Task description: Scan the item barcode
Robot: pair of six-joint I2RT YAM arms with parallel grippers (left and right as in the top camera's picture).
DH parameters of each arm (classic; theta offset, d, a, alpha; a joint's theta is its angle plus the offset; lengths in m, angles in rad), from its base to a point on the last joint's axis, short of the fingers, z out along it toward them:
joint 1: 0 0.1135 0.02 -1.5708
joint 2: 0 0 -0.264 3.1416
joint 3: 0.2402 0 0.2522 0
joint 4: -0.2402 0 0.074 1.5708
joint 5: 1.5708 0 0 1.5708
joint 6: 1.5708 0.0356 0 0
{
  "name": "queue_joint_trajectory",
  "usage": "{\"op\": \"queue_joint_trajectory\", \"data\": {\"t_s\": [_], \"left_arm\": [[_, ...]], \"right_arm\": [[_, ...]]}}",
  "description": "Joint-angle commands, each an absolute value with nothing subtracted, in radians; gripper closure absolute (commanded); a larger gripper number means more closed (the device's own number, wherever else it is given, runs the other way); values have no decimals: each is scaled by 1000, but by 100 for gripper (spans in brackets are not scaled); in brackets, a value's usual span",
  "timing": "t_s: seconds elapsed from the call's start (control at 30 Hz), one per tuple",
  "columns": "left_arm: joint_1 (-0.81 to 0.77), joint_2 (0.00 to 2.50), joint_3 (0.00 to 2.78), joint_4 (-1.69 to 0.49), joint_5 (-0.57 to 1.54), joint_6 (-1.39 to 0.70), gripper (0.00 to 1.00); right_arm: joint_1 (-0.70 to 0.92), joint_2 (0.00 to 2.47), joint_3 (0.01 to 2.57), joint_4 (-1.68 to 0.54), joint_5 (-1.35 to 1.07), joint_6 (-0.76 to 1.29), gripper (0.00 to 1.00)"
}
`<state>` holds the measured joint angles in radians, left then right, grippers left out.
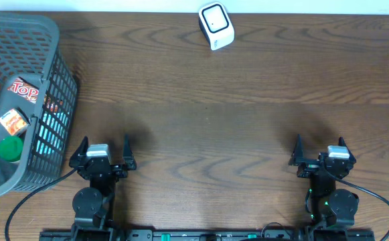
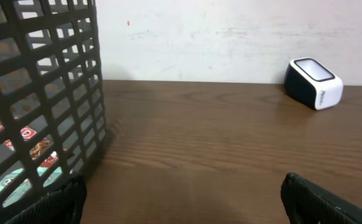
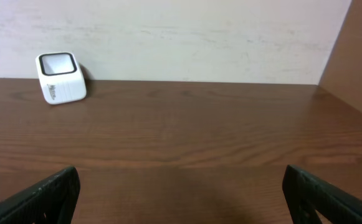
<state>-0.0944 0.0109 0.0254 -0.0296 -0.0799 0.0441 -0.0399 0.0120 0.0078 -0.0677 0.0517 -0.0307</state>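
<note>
A small white barcode scanner [image 1: 216,25] with a dark window stands at the table's far edge; it also shows as the white scanner [image 2: 314,83] in the left wrist view and the scanner [image 3: 60,77] in the right wrist view. Items lie inside a grey plastic basket [image 1: 47,80] at the far left: a red packet [image 1: 23,89], a small orange box [image 1: 12,121] and a green-capped thing [image 1: 10,148]. My left gripper [image 1: 103,148] is open near the front edge, beside the basket [image 2: 43,99], with nothing between its fingers. My right gripper [image 1: 320,148] is open at the front right, also with nothing in it.
The dark wooden table [image 1: 207,127] stretches between the grippers and the scanner. A pale wall [image 2: 230,37] runs behind the far edge. A brown side panel [image 3: 355,56] rises at the right in the right wrist view.
</note>
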Motion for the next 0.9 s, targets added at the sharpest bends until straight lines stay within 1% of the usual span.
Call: {"op": "queue_joint_trajectory", "data": {"t_s": [0.0, 0.07, 0.27, 0.4, 0.63, 0.87], "left_arm": [[-97, 4, 7, -72, -15, 27, 0], [-97, 7, 15, -91, 16, 16, 0], [-97, 62, 70, -108, 24, -5, 0], [-97, 137, 131, -107, 99, -5, 0], [-97, 341, 280, -108, 219, -5, 0], [-97, 571, 503, -138, 229, -6, 0]], "right_arm": [[-34, 6, 6, -71, 51, -39, 1], [-34, 6, 6, -71, 51, -39, 1], [-34, 6, 6, -71, 51, -39, 1], [-34, 6, 6, -71, 50, -39, 1], [-34, 6, 6, -71, 51, -39, 1], [-34, 6, 6, -71, 51, -39, 1]]}}
